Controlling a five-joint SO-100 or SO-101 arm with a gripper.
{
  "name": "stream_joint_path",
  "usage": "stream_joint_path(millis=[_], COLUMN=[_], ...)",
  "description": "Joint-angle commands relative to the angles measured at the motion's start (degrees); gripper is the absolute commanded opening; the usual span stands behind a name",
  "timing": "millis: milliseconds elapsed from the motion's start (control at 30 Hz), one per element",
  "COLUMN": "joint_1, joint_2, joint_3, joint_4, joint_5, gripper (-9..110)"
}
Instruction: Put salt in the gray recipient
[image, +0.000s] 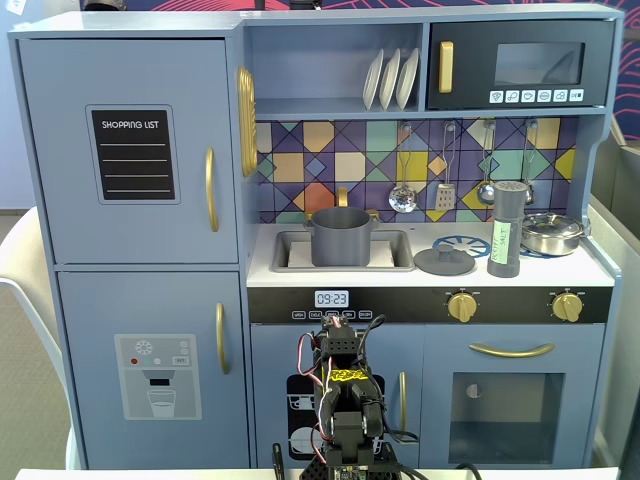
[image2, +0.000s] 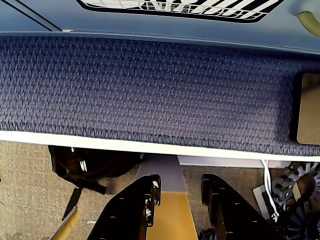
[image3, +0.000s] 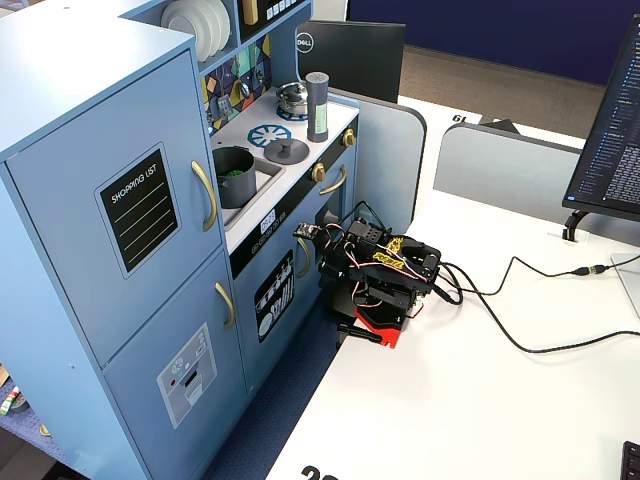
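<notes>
In the front-facing fixed view, the blue toy kitchen (image: 130, 250) fills the frame, and the folded black arm (image: 343, 420) sits low at the bottom centre, in front of the cabinet doors. Its pincer (image2: 179, 192) shows plainly only in the wrist view, coming up from the bottom edge: the two dark fingers (image2: 145, 200) stand a little apart with a narrow gap between them, and nothing is held there. Beyond the fingertips lies a band of blue-gray woven carpet (image2: 150, 90), then the kitchen's lower edge at the top of that view.

Going left to right along the counter, well above the arm: the gray recipient (image: 340, 236), a matte dark pot with side handles, sits in the sink (image: 290, 248), up and slightly left of the arm. In the angled fixed view something green shows inside the pot (image3: 234, 175). Right of the sink a flat gray knobbed lid (image: 445, 260) lies on the counter, beside the blue burner ring (image: 462, 243). Next comes the salt (image: 505, 229), a tall slim dark shaker standing upright on the counter, just right of the lid and well up and right of the pincer. A shiny steel pan (image: 551, 233) sits just to its right, near the counter's end.
</notes>
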Motion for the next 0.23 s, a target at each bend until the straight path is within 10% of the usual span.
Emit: stream_joint_path(millis=[0,200], joint_1=[-0.44,-0.44], joint_2=[0.35,0.35], joint_3=[-0.44,-0.44], joint_4=[0.26,0.26], joint_5=[-1.32,-1.32], gripper=[3,4])
